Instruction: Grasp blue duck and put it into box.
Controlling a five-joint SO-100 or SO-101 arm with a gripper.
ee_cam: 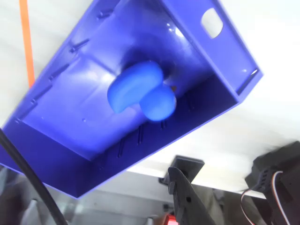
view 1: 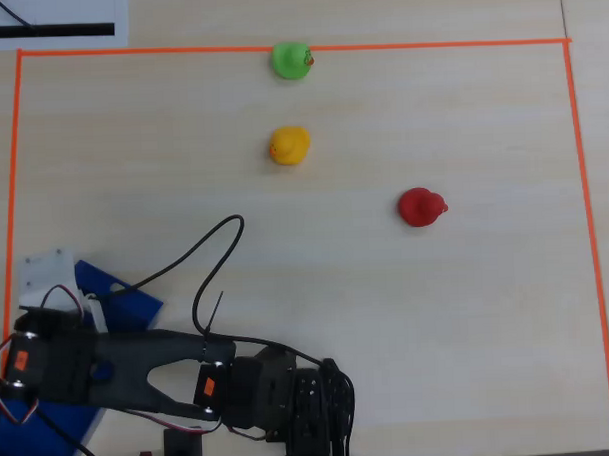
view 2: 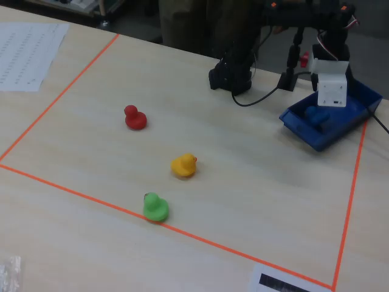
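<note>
A: Where is the blue duck (ee_cam: 140, 93)?

B: In the wrist view it lies on the floor of the blue box (ee_cam: 75, 108), toward the far wall, with nothing touching it. The fixed view shows it too (view 2: 317, 115), inside the box (view 2: 340, 131), just below the white wrist block.

A: And from overhead?

B: There the arm (view 1: 139, 369) covers most of the box (view 1: 122, 304), so the duck is hidden. That view gives 3 other ducks instead: a green duck (view 1: 292, 60) on the orange tape line (view 1: 13, 178), a yellow duck (view 1: 290, 145) below it, and a red duck (view 1: 421, 207) off to the right, all well apart from the box.

A: How does the arm stand?

B: In the fixed view it reaches from its base (view 2: 231, 73) across to the box, wrist turned down, with the gripper (view 2: 332, 97) hanging above the box interior. Overhead, the arm stretches left along the bottom edge of the table (view 1: 438, 313).

A: Is the gripper open?

B: It holds nothing. The wrist view shows only 1 dark finger (ee_cam: 185, 197) at the bottom edge, clear of the duck. I cannot tell how wide the jaws stand.
</note>
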